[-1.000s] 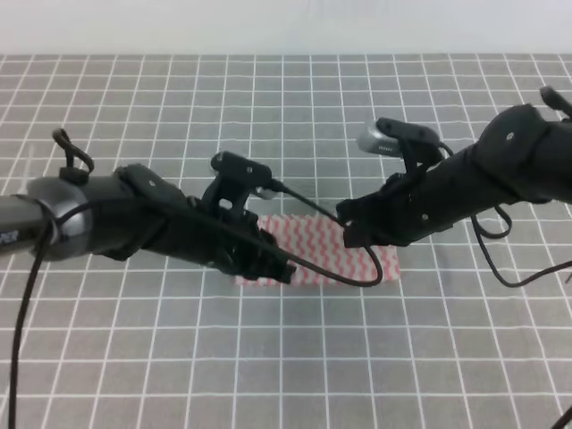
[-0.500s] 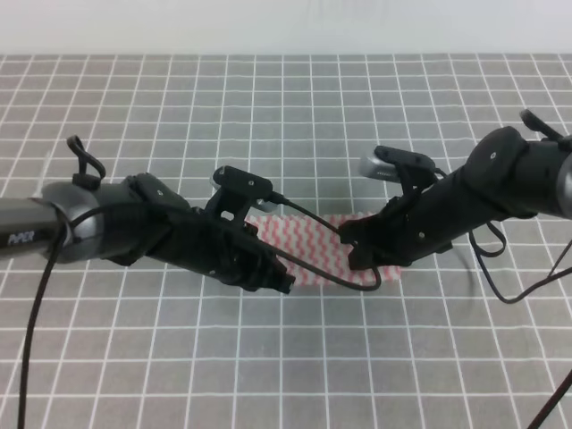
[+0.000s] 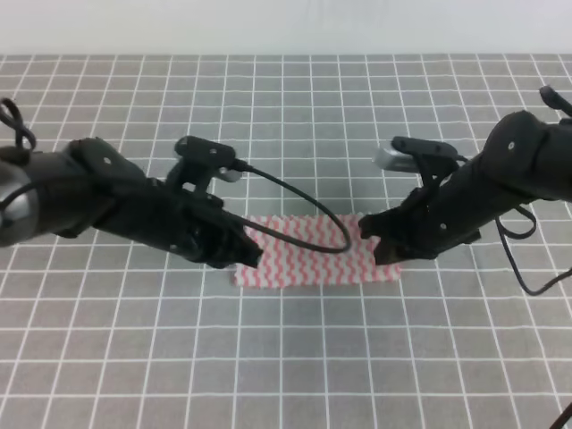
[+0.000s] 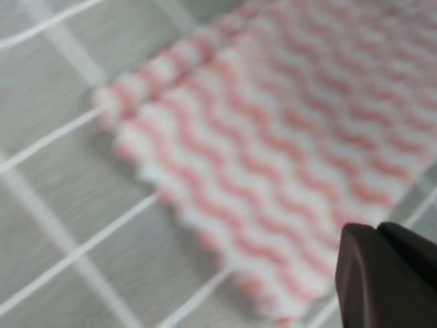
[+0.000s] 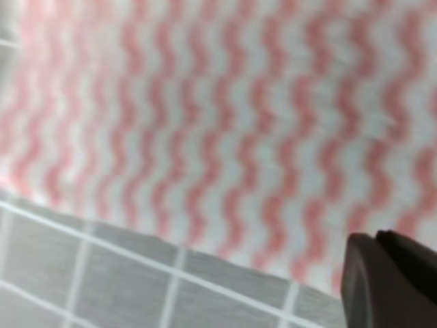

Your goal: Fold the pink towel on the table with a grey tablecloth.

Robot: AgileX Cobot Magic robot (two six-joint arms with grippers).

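The pink towel [image 3: 304, 266] lies flat on the table with a grey tablecloth [image 3: 286, 357] as a wide folded strip, near the middle. My left gripper [image 3: 250, 255] is low over the towel's left end. In the left wrist view its dark fingertips [image 4: 386, 273] are pressed together above the towel [image 4: 287, 137], holding nothing. My right gripper [image 3: 380, 250] is low at the towel's right end. In the right wrist view its fingertips [image 5: 382, 270] are also together over the towel [image 5: 205, 123]. A doubled edge shows at the towel's left end.
A black cable [image 3: 304, 210] from the left arm loops across the towel's top. The gridded grey cloth [image 4: 54, 205] stretches all around. A white wall [image 3: 286, 27] stands behind the table's far edge.
Both arms have drawn apart, the left one leftward and the right one rightward. More of the towel is uncovered, and it lies flat as a strip.
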